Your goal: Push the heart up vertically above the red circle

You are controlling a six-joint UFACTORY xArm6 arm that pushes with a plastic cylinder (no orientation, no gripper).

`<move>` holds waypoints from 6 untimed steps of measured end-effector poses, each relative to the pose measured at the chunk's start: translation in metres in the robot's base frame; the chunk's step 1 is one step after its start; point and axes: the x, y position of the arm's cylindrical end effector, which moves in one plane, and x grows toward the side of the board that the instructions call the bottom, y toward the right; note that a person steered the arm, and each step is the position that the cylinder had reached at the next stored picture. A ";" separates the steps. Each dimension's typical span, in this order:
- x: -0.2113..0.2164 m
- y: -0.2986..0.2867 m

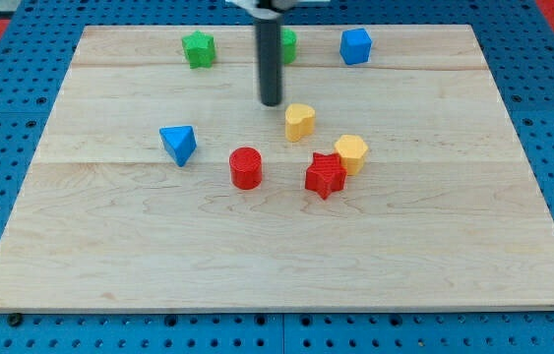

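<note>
Near the board's middle: yellow heart (299,121), up and to the view's right of red circle (245,167), apart from it. Just up-left of the heart, not touching: my tip (272,101), a bare rod, no pincer to report. Right of the circle: red star (325,175) touching yellow hexagon (351,152). Left: blue triangle (178,144). Along the top: green star (198,48), green block (287,44) half hidden behind the rod, blue block (355,45).
</note>
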 end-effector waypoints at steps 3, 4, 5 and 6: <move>0.056 0.034; 0.047 -0.009; 0.005 -0.022; -0.021 -0.032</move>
